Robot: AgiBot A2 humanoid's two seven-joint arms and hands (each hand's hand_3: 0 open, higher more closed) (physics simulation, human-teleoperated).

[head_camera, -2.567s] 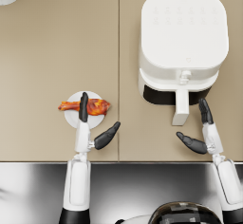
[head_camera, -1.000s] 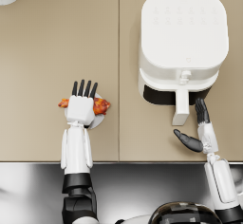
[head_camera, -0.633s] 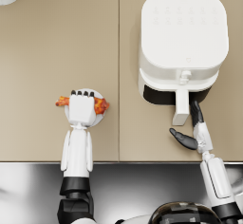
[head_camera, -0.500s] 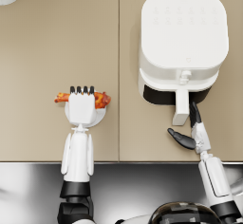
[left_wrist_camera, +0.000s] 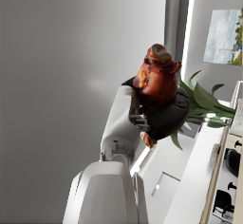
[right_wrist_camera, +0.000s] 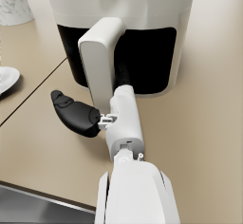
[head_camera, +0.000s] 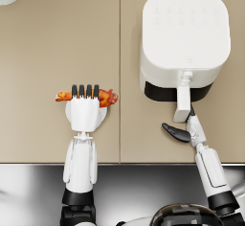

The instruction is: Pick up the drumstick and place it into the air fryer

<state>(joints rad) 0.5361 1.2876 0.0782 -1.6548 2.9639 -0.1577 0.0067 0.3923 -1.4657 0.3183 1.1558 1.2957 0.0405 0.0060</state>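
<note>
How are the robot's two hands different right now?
The left hand grips the drumstick, with its fingers closed over the meat; the right hand holds nothing.
The left hand is above the small white plate; the right hand is at the air fryer's white handle, with one dark part sticking out sideways.
Both hands are dark and sit on white arms.

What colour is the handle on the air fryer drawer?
White, like the air fryer body; the handle shows best in the right wrist view.
</note>
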